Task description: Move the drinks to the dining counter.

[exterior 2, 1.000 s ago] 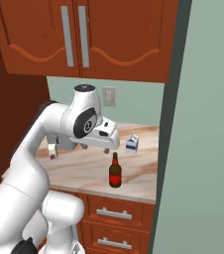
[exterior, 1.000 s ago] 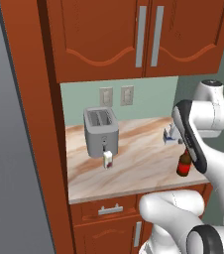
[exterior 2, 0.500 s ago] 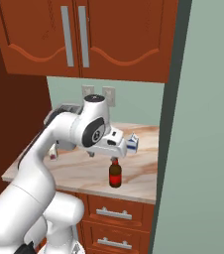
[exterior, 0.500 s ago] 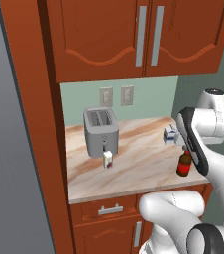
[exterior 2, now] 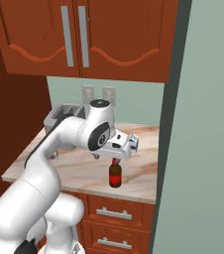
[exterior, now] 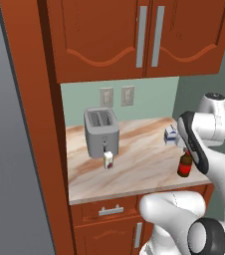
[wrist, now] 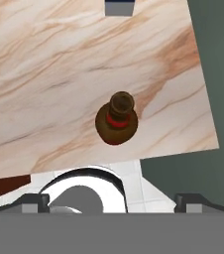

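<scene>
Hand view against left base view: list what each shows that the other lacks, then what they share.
Hand view alone: the bottle seen from straight above, round cap upward, with the open gripper at the picture's bottom edge. Left base view alone: the toaster, a small white shaker in front of it, wall outlets and cupboard doors. Shared: the bottle, the carton behind it, and the marbled counter.

base views flank counter (exterior: 134, 169), hand view overhead bottle (wrist: 116, 119)
</scene>
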